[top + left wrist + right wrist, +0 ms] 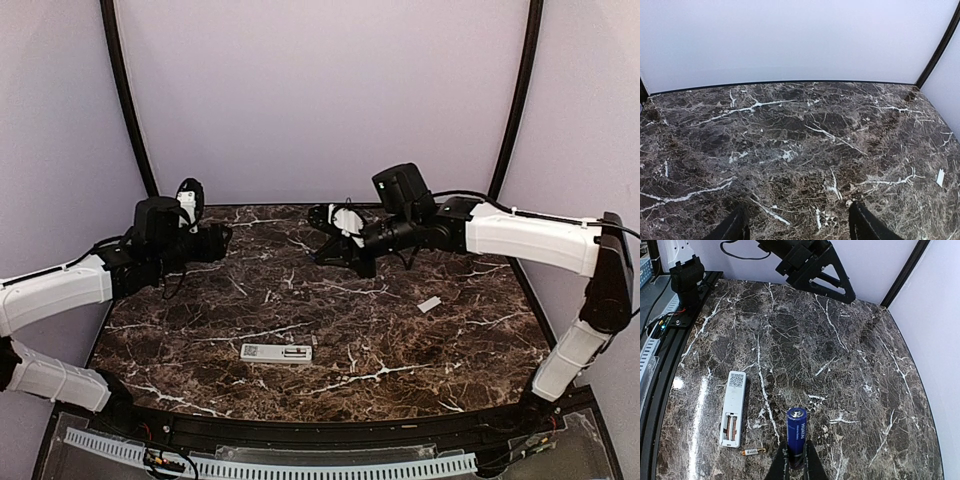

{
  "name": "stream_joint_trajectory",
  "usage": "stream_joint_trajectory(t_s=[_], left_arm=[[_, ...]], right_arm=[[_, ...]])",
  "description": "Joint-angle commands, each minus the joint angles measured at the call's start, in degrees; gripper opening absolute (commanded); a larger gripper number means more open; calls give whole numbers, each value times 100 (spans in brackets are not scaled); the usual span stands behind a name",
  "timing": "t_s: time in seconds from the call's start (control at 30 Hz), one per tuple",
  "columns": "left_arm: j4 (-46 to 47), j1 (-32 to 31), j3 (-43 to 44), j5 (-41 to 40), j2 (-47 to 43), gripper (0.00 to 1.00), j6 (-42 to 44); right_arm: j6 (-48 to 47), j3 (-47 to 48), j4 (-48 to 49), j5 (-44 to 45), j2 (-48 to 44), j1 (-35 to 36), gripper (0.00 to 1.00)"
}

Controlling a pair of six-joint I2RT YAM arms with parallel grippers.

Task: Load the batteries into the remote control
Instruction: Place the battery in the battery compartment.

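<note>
**A:** Is any writing showing in these views?

**B:** A little. The blue battery [796, 432] is carrying white lettering that runs lengthwise down its side, a larger word above a line of finer print. The letters are blurring together. The larger word may be starting with "H", but I am not reading it with any certainty.

**A:** Is anything showing on the remote control?

**B:** The remote control [733, 410] is wearing a square label [737, 379] at its upper end in the right wrist view, speckled dark like a QR code. No characters are coming through.

**A:** And the other battery?

**B:** The small gold battery [753, 451] is showing dark print on its wrap, too tiny to read.
</note>
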Motion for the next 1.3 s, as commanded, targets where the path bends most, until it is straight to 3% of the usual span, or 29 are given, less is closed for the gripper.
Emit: stream_joint_trajectory(t_s=[0.0, 0.2, 0.5, 0.67, 0.83, 1.07, 1.27], left_arm=[[142, 30, -158, -264, 3, 67, 342], [-360, 47, -125, -297, -27, 67, 893], [-616, 164, -491, -77, -159, 67, 766], [-516, 198, -751, 233, -366, 67, 434], [-1206, 197, -751, -174, -668, 66, -322], [-1001, 197, -1292, -9, -1401, 66, -725], [-855, 197, -891, 794, -1330, 65, 410]], right_arm=[[294, 231, -232, -8, 363, -70, 0], [587, 577, -492, -300, 987, -34, 0], [1094, 911, -578, -467, 1486, 373, 0], [1013, 851, -512, -572, 1558, 449, 0], [547, 417, -290, -842, 1388, 447, 0], [459, 24, -303, -956, 1126, 452, 0], [1230, -1, 240, -618, 874, 444, 0]])
